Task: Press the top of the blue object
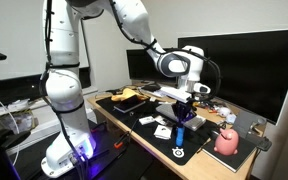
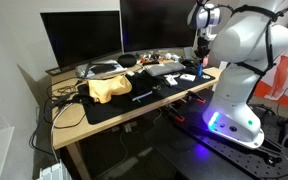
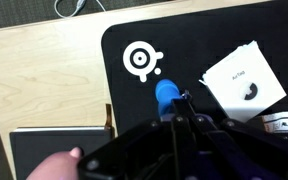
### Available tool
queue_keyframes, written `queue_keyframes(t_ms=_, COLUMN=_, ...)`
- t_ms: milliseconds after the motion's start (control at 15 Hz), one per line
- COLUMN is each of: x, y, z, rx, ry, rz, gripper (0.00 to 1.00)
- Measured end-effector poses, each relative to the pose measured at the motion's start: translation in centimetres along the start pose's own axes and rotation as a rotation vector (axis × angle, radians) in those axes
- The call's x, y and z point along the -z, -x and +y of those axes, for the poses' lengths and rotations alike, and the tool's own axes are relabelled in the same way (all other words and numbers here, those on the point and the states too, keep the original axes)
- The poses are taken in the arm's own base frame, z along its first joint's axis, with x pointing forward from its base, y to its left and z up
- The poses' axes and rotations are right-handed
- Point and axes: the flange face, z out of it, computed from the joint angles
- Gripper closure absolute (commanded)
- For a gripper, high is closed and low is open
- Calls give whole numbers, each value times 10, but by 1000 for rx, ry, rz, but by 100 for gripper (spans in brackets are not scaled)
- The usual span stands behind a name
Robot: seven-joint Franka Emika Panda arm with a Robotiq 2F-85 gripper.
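Observation:
The blue object (image 1: 181, 134) is a small upright blue cylinder on the black desk mat, also seen in an exterior view (image 2: 199, 73). In the wrist view it shows as a bright blue cylinder (image 3: 165, 95) just beyond my fingertips. My gripper (image 1: 183, 113) hangs directly above it, fingers pointing down, the tips at or just over its top. In the wrist view the fingers (image 3: 178, 118) are pressed together with nothing between them.
A white round logo (image 1: 179, 152) and a white card (image 1: 163, 131) are on the mat (image 1: 144, 122) near the cylinder. A pink rounded object (image 1: 226, 141) stands to one side. A white keyboard (image 1: 152, 96), monitors (image 1: 246, 62) and yellow cloth (image 2: 108, 88) sit further back.

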Motion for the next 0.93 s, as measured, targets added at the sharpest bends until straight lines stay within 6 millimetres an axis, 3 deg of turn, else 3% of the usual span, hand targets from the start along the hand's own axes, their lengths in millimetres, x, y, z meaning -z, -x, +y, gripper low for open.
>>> queue_keyframes(t_ms=933, x=-1, y=2, z=0, rx=-3, ry=-7, rz=-10, gripper=100)
